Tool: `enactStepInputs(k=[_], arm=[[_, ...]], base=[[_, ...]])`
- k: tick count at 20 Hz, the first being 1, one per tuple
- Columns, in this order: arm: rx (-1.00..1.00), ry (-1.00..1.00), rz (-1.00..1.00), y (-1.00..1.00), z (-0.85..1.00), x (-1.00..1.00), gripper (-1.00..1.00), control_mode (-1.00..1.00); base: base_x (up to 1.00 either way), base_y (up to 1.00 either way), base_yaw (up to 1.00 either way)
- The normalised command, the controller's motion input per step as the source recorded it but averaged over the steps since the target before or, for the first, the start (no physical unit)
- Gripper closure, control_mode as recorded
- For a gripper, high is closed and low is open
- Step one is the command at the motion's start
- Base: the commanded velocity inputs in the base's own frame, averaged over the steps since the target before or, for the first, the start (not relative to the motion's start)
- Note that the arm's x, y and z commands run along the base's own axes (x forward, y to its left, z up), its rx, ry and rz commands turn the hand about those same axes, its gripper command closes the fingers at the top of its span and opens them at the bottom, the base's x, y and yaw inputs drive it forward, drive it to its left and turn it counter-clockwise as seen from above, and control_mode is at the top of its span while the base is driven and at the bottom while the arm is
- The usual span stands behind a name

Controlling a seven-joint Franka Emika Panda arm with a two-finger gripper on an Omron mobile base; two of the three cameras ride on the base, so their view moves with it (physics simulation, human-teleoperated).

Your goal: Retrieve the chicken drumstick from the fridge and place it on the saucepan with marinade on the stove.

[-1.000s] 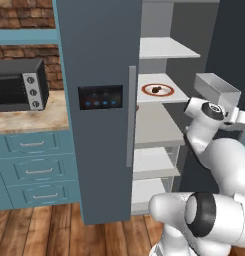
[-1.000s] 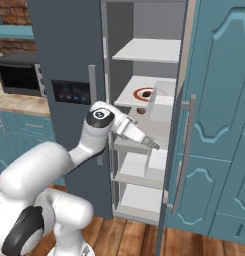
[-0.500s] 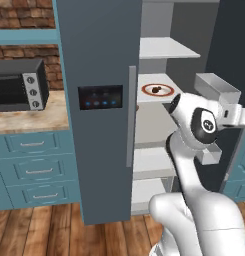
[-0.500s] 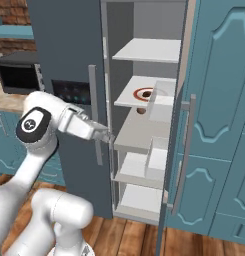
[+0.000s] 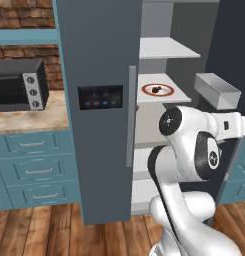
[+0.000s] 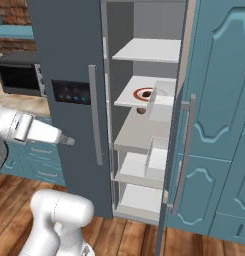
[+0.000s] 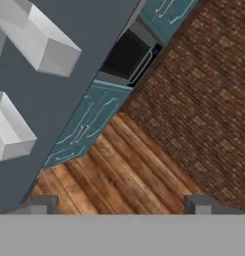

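You've got the chicken drumstick (image 5: 156,90) sitting in the middle of the red-rimmed white plate (image 5: 166,92), on a middle shelf (image 6: 131,100) of the fridge (image 5: 99,55), whose right-hand door stands open. A grey bin (image 5: 216,90) hangs on that open door's inner face. Your gripper (image 7: 121,202) is well away from the shelf, jaws spread wide and holding nothing, looking out at wooden floor (image 7: 139,170) and brick wall (image 7: 204,105). The microwave (image 5: 19,85) sits on the worktop left of the fridge.

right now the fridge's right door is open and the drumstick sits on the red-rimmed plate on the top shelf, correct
Not quite. The chicken drumstick sits on the plate on the second shelf down, not the top one, as the left base view shows. The fridge does have its right door open.
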Motion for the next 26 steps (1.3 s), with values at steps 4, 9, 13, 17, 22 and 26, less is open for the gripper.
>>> enactStepInputs(k=[4,9,13,17,22,26], arm=[[0.6,0.08,0.16,0.36,-0.06,0.04,-1.0,-1.0],[0.65,0.07,0.21,0.07,-0.06,0.04,-1.0,-1.0],[0.27,0.06,0.1,0.07,-0.15,0.09,-1.0,-1.0],[0.0,0.0,0.0,0.0,0.0,0.28,-1.0,-1.0],[0.0,0.0,0.0,0.0,-0.02,0.76,-1.0,-1.0],[0.0,-0.03,0.04,0.0,-0.14,0.44,-1.0,-1.0]], base=[[0.0,0.0,0.0],[0.0,0.0,0.0],[0.0,0.0,0.0],[0.0,0.0,0.0],[0.0,0.0,0.0],[0.0,0.0,0.0]])
